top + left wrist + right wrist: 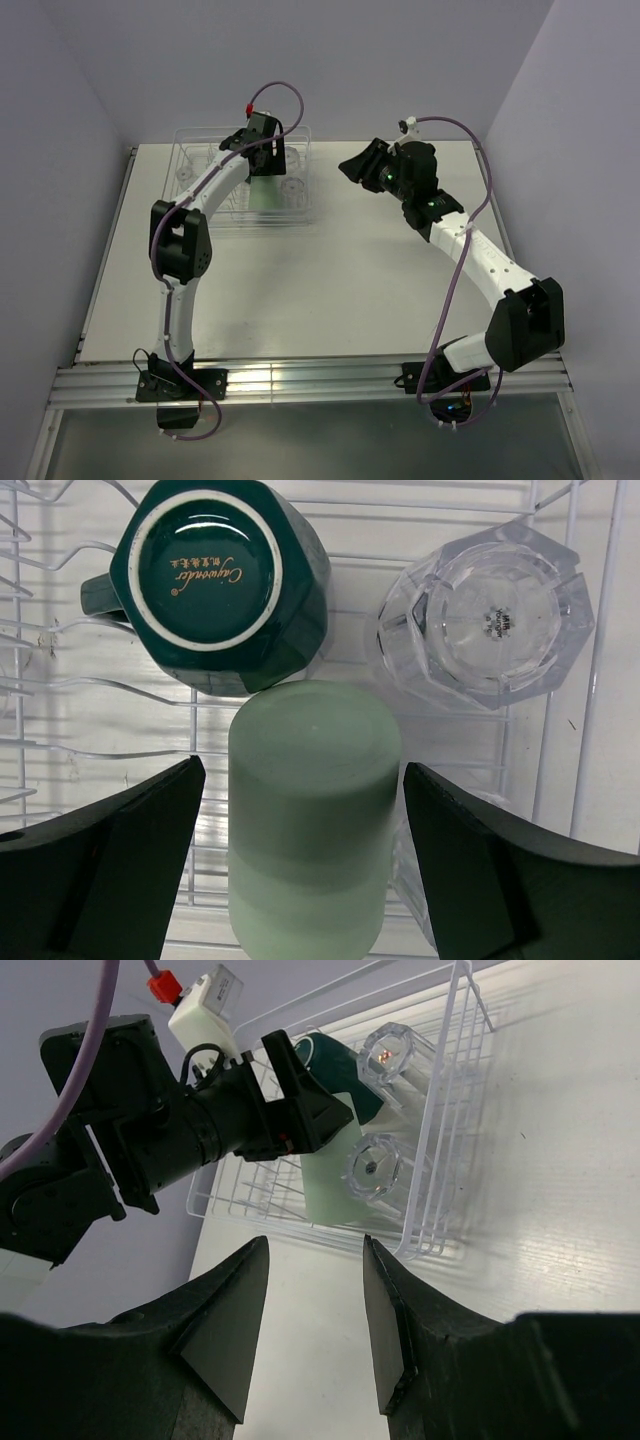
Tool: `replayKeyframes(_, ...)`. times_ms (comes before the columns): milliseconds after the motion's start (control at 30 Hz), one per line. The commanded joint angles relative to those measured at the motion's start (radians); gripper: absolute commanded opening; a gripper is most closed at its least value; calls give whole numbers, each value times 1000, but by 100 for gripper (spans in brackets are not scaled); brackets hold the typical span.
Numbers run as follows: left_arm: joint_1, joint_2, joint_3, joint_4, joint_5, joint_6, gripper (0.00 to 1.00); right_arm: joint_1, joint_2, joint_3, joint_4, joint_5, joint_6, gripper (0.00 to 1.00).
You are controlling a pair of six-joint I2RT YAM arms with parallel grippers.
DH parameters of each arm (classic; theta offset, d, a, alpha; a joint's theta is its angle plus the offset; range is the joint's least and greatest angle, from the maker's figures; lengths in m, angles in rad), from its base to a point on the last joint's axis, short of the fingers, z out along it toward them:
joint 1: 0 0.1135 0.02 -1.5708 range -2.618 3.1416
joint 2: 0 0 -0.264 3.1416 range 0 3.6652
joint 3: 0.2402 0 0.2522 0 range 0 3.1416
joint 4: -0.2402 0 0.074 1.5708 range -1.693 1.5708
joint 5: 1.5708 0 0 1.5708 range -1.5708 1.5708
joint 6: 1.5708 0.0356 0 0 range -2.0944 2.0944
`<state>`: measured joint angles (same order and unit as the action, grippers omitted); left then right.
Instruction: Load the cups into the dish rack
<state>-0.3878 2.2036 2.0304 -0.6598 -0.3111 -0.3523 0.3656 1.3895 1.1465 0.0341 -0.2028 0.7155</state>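
Your left hand [303, 772] is spread over the dish rack [195, 190], with the upturned mint-green cup [310, 820] between its fingers. The dark green mug [215, 580] and a glass tumbler [490, 620] sit just beyond. Your right hand [315, 1248] is spread and empty.

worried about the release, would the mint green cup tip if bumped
The mint-green cup stands base-up, taller than wide, so a sideways bump would probably tip it. Its smooth wall likely slides on the dish rack wires. The mug right beside it may catch it.
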Motion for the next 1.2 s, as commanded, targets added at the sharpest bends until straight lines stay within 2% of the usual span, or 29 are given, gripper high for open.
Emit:
replayKeyframes(0, 7, 11, 48, -1, 10, 24, 88, -5, 6, 50, 9, 5, -17, 50)
replayKeyframes(267, 15, 21, 34, 37, 32, 42, 86, -5, 3, 39, 12, 8, -21, 50)
replayKeyframes(400, 15, 15, 22, 52, 35, 49, 80, -4, 14, 42, 15, -1, -18, 50)
replayKeyframes(433, 15, 13, 16, 55, 33, 49, 77, -4, 14, 42, 15, 0, -17, 50)
replayKeyframes(533, 17, 4, -1, 69, 33, 46, 57, -5, 9, 39, 15, 0, -19, 50)
replayKeyframes(567, 15, 2, -1, 72, 33, 44, 46, -4, 6, 39, 15, 0, -19, 50)
replayKeyframes(633, 15, -7, -4, 75, 40, 39, 35, -4, 5, 36, 15, 2, -21, 50)
replayKeyframes(667, 15, -10, -4, 74, 40, 38, 24, -5, 3, 38, 13, 3, -22, 50)
replayKeyframes(767, 15, -28, -9, 71, 41, 24, 9, -5, 2, 36, 15, 3, -22, 50)
replayKeyframes(867, 15, -62, -33, 84, 40, 9, 1, -5, 0, 33, 16, 3, -22, 50)
replayKeyframes(1167, 9, -245, -280, 268, -11, -43, 0, -4, 3, 32, 24, -1, -22, 50)
